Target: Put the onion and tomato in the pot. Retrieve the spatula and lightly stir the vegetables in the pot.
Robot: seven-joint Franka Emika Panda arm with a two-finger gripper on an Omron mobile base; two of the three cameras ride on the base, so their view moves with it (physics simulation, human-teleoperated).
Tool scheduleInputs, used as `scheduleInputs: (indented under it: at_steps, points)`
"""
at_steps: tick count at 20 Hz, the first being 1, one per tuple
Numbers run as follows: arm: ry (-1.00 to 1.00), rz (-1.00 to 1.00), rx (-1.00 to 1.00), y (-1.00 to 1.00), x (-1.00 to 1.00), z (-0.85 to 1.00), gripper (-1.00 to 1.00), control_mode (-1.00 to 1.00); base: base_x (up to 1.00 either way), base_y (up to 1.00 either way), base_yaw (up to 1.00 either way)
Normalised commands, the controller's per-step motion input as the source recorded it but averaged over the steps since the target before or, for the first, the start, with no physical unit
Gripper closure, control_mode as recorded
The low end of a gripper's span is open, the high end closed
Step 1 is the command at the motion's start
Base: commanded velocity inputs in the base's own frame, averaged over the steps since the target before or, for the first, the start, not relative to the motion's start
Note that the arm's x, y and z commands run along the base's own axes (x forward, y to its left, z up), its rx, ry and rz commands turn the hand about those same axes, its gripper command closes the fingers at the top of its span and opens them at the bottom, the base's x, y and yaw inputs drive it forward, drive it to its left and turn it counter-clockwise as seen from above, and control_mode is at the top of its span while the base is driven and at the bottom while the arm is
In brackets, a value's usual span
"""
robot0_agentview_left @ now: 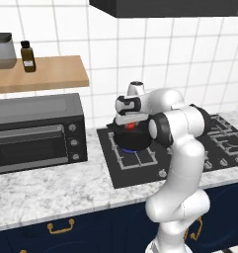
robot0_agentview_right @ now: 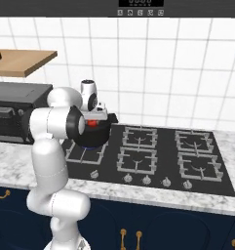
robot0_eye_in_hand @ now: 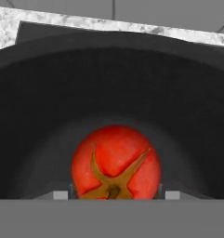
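Black pot (robot0_eye_in_hand: pixel 108 88) directly under the claw, walls rising on every side of it. Claw (robot0_agentview_left: pixel 131 126) hanging over the pot's mouth, jaws partway apart around the tomato (robot0_eye_in_hand: pixel 115 161), one fingertip (robot0_eye_in_hand: pixel 60 195) just clear of each flank.

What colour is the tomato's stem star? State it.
Brownish-olive, against the glossy red tomato; the hand view shows it best.
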Motion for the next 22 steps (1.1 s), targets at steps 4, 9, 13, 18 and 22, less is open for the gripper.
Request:
scheduleInputs:
  at_steps: [4, 9, 13, 18, 22]
  points:
    - [0.0, 0.01, 0.01, 0.08, -0.03, 0.0, -1.0, -1.0, 0.0, 0.0, 0.0]
    - [-0.03, 0.0, 0.09, 0.15, -0.22, 0.4, -1.0, -1.0, 0.0, 0.0, 0.0]
    - [-0.03, -0.01, 0.09, -0.09, -0.47, 0.98, -1.0, -1.0, 0.0, 0.0, 0.0]
    - [-0.09, -0.1, 0.0, -0.33, -0.97, 0.87, -1.0, -1.0, 0.0, 0.0, 0.0]
    - [-0.31, -0.08, 0.0, -0.1, -1.0, 0.71, -1.0, -1.0, 0.0, 0.0, 0.0]
